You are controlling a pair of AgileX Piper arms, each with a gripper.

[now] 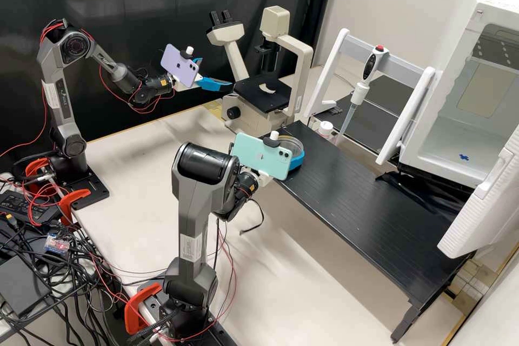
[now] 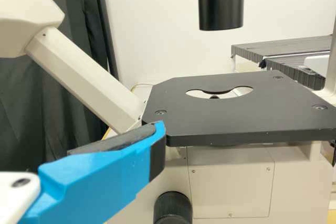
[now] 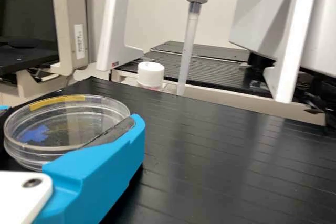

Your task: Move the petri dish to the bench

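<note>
My right gripper [image 1: 295, 159] is over the near-left end of the raised black bench [image 1: 351, 200], around the clear petri dish [image 1: 291, 144]. In the right wrist view, the gripper [image 3: 72, 124] is open around the round dish [image 3: 65, 109], which has a yellow strip and a blue mark; one grey pad lies along its rim. Whether the dish touches the black surface [image 3: 210, 166] cannot be told. My left gripper [image 1: 217, 77] hangs open in front of the microscope. The left wrist view shows one finger of this gripper [image 2: 105, 171] beside the microscope stage, nothing against its pad.
The cream microscope [image 1: 265, 94] stands behind the bench's left end. A pipette [image 1: 357, 98] hangs from a white frame, with a white-capped bottle [image 1: 325, 128] below. At the right is a white chamber [image 1: 459, 113] with its door open. The pale table [image 1: 140, 173] lies under both arms.
</note>
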